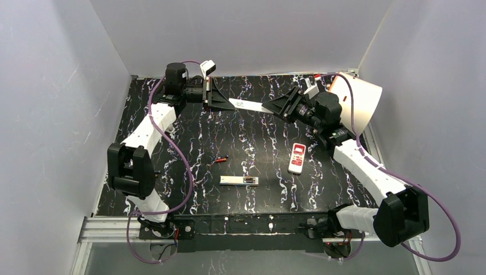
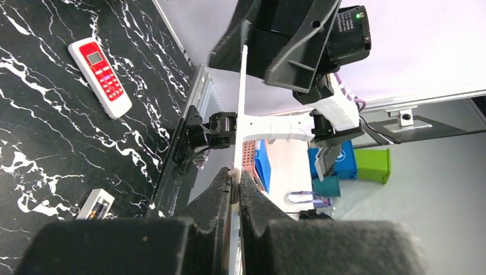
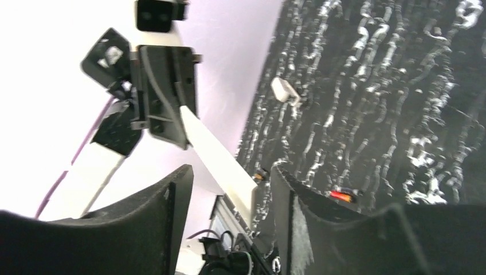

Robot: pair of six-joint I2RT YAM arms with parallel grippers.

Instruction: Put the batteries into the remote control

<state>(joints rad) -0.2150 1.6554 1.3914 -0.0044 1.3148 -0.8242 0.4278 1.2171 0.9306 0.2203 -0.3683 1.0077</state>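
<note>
A long thin white strip (image 1: pixel 246 105) is held in the air at the back of the table, between the two arms. My left gripper (image 1: pixel 227 102) is shut on its left end, and the left wrist view shows its jaws (image 2: pixel 236 177) pinching the strip edge-on (image 2: pixel 243 86). My right gripper (image 1: pixel 270 106) is open, and the strip's other end (image 3: pixel 215 152) lies between its spread jaws (image 3: pixel 232 172). Small orange-red and black batteries (image 1: pixel 220 160) lie on the table left of the middle; one shows in the right wrist view (image 3: pixel 342 196).
A red and white remote (image 1: pixel 296 158) lies right of centre and also shows in the left wrist view (image 2: pixel 100 77). A white oblong object with a dark end (image 1: pixel 239 181) lies near the front. A small white piece (image 3: pixel 283 90) lies on the table. A white drum (image 1: pixel 360 100) stands at the back right.
</note>
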